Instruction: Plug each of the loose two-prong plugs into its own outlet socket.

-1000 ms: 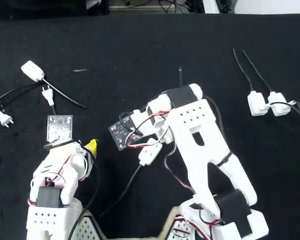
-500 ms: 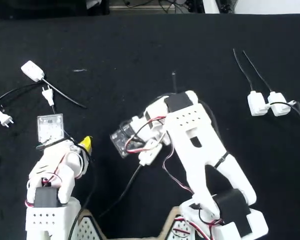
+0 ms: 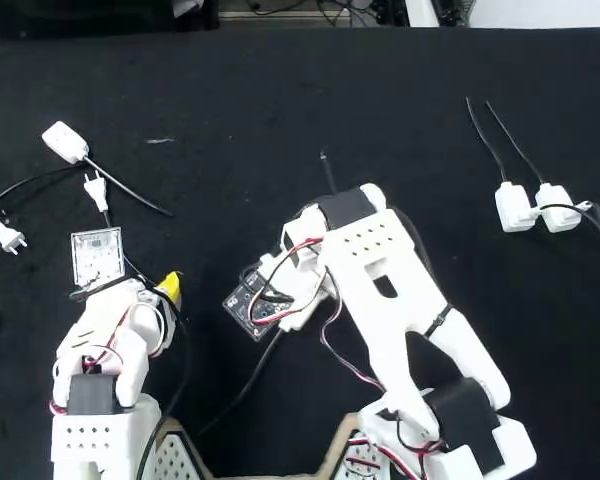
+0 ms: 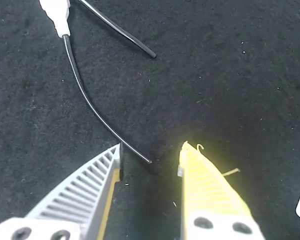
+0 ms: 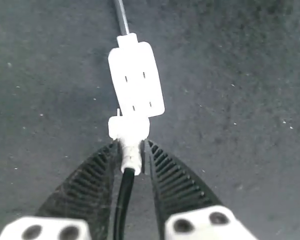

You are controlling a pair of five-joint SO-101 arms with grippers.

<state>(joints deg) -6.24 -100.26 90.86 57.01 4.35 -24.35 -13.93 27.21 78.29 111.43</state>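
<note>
Where the right pincer (image 5: 132, 146) sits low over the bench (image 3: 280, 90), it is clamped on a white plug (image 5: 129, 131) butted against the end of a socket block (image 5: 136, 80). Alongside, the left pincer (image 4: 151, 148) is half open, holding nothing, astride a black cable (image 4: 90, 106) end. Beyond it, a loose plug (image 3: 97, 187) lies by a second plug (image 3: 9, 238) near the bench's left edge

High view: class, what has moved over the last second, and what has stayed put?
The right arm drew back towards its base and leftward, its end effector shut on the white plug; the left arm shifted left. The loose two-prong plugs and the white sockets at the table's right stayed.
</note>
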